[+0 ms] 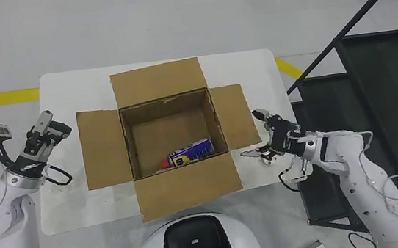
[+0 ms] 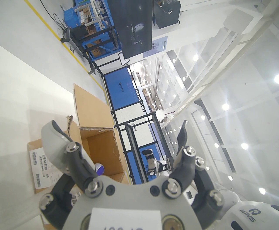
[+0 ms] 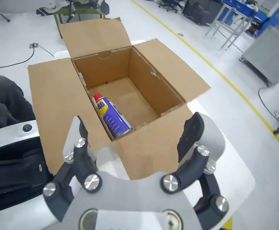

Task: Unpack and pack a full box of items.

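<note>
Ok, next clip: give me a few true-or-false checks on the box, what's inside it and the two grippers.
1. The cardboard box has all four flaps folded open. True.
2. The spray can stands upright in the box. False: it lies on its side on the box floor.
3. The right gripper holds the spray can. False: it is open and empty, outside the box by a side flap.
4. The left gripper is open and holds nothing. True.
5. The box is packed full of items. False: the spray can is the one item seen inside.
</note>
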